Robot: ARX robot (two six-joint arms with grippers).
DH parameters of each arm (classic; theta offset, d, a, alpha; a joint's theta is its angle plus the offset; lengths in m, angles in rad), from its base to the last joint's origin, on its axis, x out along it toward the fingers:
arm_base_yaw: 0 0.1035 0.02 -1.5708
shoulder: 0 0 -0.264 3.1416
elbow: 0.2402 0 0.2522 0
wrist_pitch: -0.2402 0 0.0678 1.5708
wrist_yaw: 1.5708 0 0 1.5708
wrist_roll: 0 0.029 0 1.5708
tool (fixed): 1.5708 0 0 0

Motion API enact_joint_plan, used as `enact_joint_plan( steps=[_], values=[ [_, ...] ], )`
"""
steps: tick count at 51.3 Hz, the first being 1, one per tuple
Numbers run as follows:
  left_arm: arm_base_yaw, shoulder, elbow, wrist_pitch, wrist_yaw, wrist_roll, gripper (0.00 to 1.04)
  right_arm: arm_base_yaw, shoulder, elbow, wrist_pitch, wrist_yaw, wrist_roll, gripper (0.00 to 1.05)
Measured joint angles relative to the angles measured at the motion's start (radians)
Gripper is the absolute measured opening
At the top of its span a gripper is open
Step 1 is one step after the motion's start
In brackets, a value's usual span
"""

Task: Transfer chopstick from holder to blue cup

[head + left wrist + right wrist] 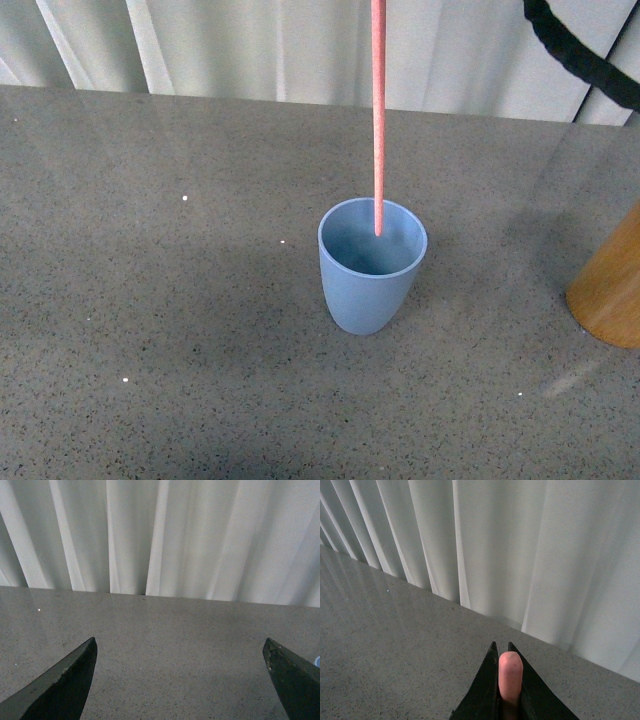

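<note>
The light-blue cup (371, 265) stands upright in the middle of the grey table. A pinkish-red chopstick (378, 110) hangs straight down from above the frame, its lower tip inside the cup's mouth. My right gripper (500, 647) is shut on the chopstick's rounded top end (510, 677); the gripper itself is out of the front view. The orange-brown wooden holder (612, 285) stands at the right edge, partly cut off. My left gripper (180, 652) is open and empty over bare table, its dark fingers (65, 680) wide apart.
White curtains (260, 45) hang behind the table's far edge. A black cable (580, 55) crosses the top right corner. The grey speckled tabletop (160, 300) spreads left of the cup.
</note>
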Motion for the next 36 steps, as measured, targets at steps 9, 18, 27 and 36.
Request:
enact_joint_plan(
  steps=[9, 18, 27, 36],
  values=[
    [0.0, 0.0, 0.0, 0.0, 0.0, 0.0, 0.98, 0.015, 0.044, -0.016, 0.039, 0.018, 0.01, 0.02],
    [0.0, 0.0, 0.0, 0.0, 0.0, 0.0, 0.98, 0.03, 0.104, -0.042, 0.079, 0.039, 0.032, 0.02],
    [0.0, 0.0, 0.0, 0.0, 0.0, 0.0, 0.98, 0.038, 0.144, -0.071, 0.102, 0.069, 0.051, 0.02],
    [0.0, 0.0, 0.0, 0.0, 0.0, 0.0, 0.98, 0.038, 0.146, -0.085, 0.097, 0.079, 0.063, 0.25]
  ],
)
